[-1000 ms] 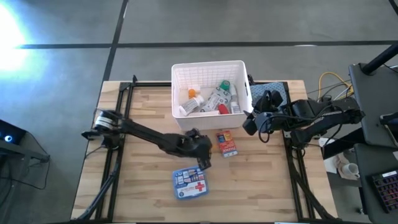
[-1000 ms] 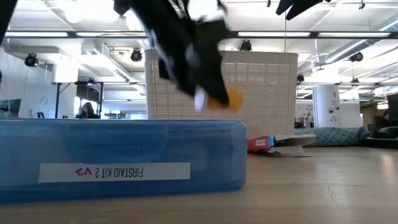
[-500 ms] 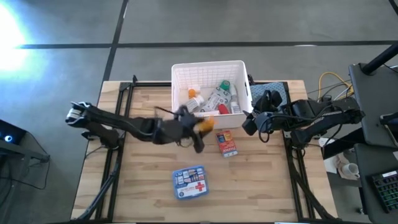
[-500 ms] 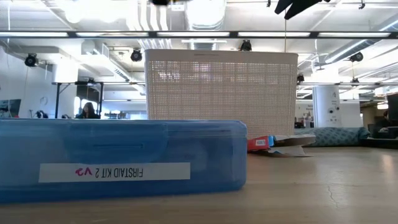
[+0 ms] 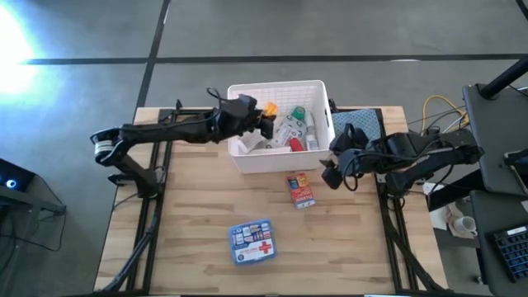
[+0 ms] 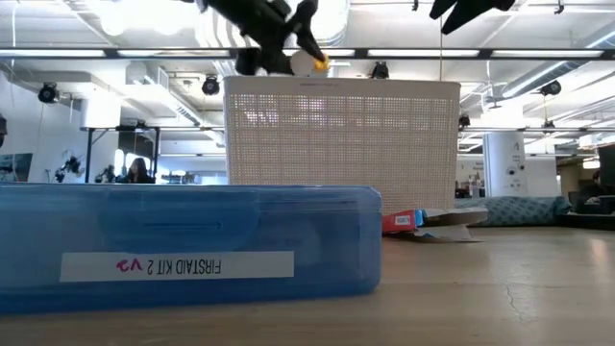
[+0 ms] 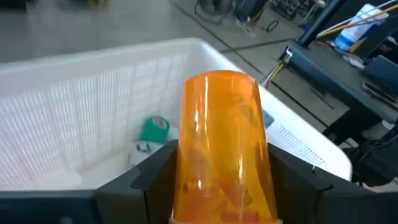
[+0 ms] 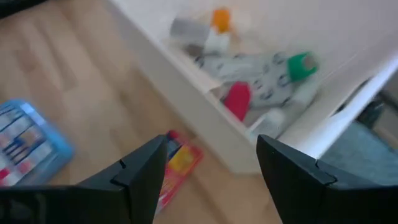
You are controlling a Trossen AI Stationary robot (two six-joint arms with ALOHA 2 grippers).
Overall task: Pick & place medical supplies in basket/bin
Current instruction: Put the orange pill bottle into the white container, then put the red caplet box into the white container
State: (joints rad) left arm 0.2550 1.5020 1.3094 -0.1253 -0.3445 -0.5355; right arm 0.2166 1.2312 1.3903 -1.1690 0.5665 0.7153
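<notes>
My left gripper (image 5: 257,115) hovers over the white slotted basket (image 5: 318,89), shut on an orange vial (image 5: 269,109); the low view shows the vial (image 6: 313,63) above the basket's rim (image 6: 341,85). Inside the basket lie a grey patterned packet (image 5: 289,130), a green-capped item (image 7: 154,129), a red piece (image 8: 236,99) and a small orange item (image 5: 256,124). A red box (image 5: 301,190) and the blue first-aid pouch (image 5: 252,242) lie flat on the table. My right gripper (image 5: 328,173) waits open, off the basket's near right corner. My left gripper pinches the orange vial's side walls (image 7: 186,168) between its two fingers (image 7: 149,177), one on each side. The vial's rounded end (image 7: 221,81) sticks out beyond the fingertips. It is lifted clear, above the inside of the basket.
A blue-grey patterned cloth (image 5: 365,120) lies right of the basket, under my right arm. Bare wood stretches left of the basket and around the pouch. The first-aid pouch (image 6: 192,245) fills the front of the low view. Cables and equipment stand off the table's right edge.
My left gripper, shut on the orange vial, has risen from the table near the pouch and swung toward the far edge, ending above the basket. The vial has gone with it, lifted clear. My right gripper has edged slightly toward the near edge.
</notes>
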